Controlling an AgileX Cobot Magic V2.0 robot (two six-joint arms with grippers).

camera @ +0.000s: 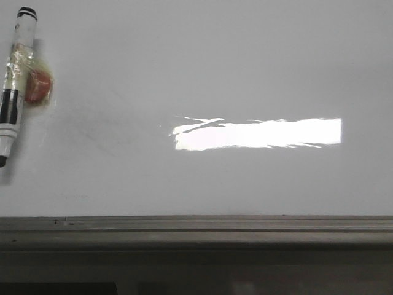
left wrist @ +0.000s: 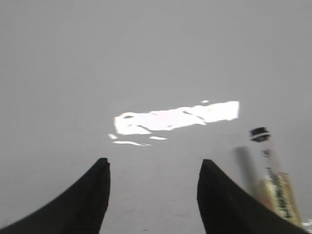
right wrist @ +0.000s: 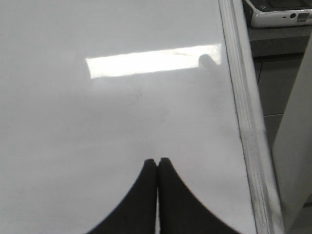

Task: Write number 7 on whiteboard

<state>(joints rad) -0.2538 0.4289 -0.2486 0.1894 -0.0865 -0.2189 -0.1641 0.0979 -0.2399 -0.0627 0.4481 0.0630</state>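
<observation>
**Marker at rest, board unwritten**

We find the whiteboard [camera: 245, 74] lying flat, its grey edge rail [camera: 196, 224] along the near side and a bright rectangular glare [camera: 258, 133] across the middle. No number 7 is drawn on it; only faint grey smudges show left of the glare.

The marker [camera: 13, 83] lies on the board at the far left, cap end away from the robot, with a small red-orange piece [camera: 38, 86] touching its side. We judge the piece serves as a grip aid or stop, though its exact purpose cannot be told.

The left claw [left wrist: 153, 168] hangs above the board with fingers spread, nothing between them, the marker just beside it; we read this as readiness for a pickup. The right claw [right wrist: 157, 165] hangs near the rail with fingers pressed together, empty, placed clear of the writing area.
</observation>
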